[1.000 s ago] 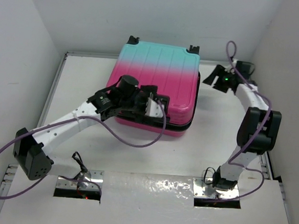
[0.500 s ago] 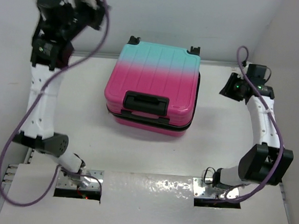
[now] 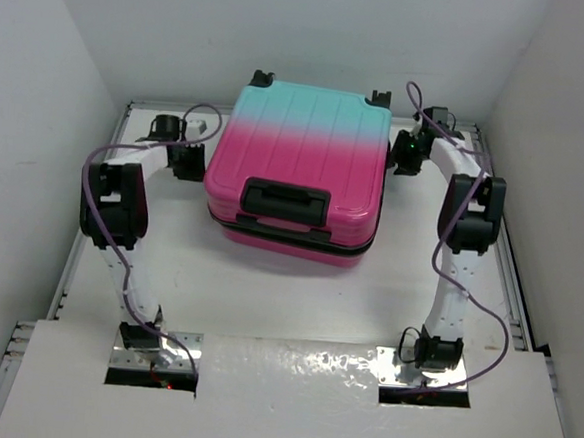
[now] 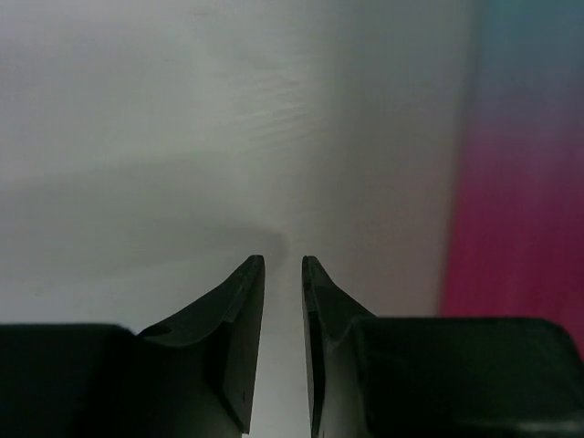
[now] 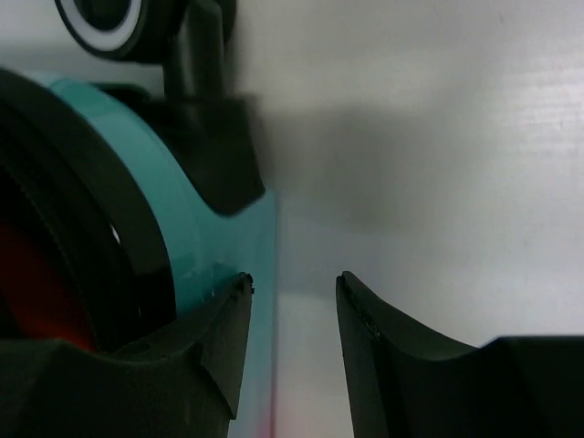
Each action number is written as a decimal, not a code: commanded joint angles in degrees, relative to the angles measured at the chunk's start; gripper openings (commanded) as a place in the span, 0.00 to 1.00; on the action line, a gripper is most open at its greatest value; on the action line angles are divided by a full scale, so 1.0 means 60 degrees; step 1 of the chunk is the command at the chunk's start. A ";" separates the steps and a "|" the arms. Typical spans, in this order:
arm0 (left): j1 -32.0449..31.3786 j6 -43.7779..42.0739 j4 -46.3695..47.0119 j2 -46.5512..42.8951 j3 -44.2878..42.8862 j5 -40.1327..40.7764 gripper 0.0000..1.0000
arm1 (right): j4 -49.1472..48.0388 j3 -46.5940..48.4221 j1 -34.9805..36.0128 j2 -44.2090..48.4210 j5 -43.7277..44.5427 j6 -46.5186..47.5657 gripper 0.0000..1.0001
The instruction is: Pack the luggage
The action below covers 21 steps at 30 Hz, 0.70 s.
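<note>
White walls enclose a pale worktop (image 3: 296, 300). The luggage (image 3: 302, 150) is laid flat toward its far middle, closed. Its turquoise, wheeled end is turned to the back wall, and the black handle (image 3: 286, 199) on the pink end faces the arm bases.

The left gripper (image 4: 284, 260) is held low just beside the left flank of the shell. Its jaws are drawn almost together, with only a thin slit left and nothing between them. The right gripper (image 5: 294, 278) is set at the right flank near the turquoise corner, jaws spread and empty. One jaw is seen right against the shell edge, though contact cannot be confirmed. A wheel (image 5: 114, 18) on its black bracket is seen just beyond.

Several risks are judged from this:

- **Slipping off:** the case is shut and has to be opened before anything is packed, and a hard ribbed shell offers little to pinch, so the jaws could slide off.
- **Shifting the case:** if pressure is applied from one side only, the case is likely to be skated or swung across the smooth worktop rather than opened.
- **Snagging:** the right jaw could be caught on the wheel bracket if it is driven farther along the edge.
- **Cable catch:** the purple cable (image 3: 410, 90) looped at the wrist could be hooked on a corner of the case.
</note>
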<state>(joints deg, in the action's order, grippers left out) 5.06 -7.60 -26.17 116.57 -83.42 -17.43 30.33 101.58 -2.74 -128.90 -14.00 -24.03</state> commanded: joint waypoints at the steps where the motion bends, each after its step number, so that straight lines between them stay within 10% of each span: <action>1: -0.0519 -0.0241 0.2426 -0.1849 0.0964 -0.1150 0.21 | -0.0526 0.1947 0.0851 -0.0429 -0.1473 -0.0360 0.44; 13: -0.4967 -0.4228 0.0998 -0.4647 0.3532 -0.2646 0.22 | -0.4134 0.6230 0.2903 -0.3449 -0.4494 -0.3600 0.49; 21: -0.5211 -0.5495 -0.1932 -0.6828 0.4162 -0.1550 0.38 | -0.0750 0.2013 -0.1149 0.0197 0.0044 -0.1329 0.68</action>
<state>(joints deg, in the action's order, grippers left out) -23.55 -31.05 -34.68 80.40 -57.54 -22.55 21.61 115.81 -3.73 -140.14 -17.02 -34.85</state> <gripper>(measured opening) 0.365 0.665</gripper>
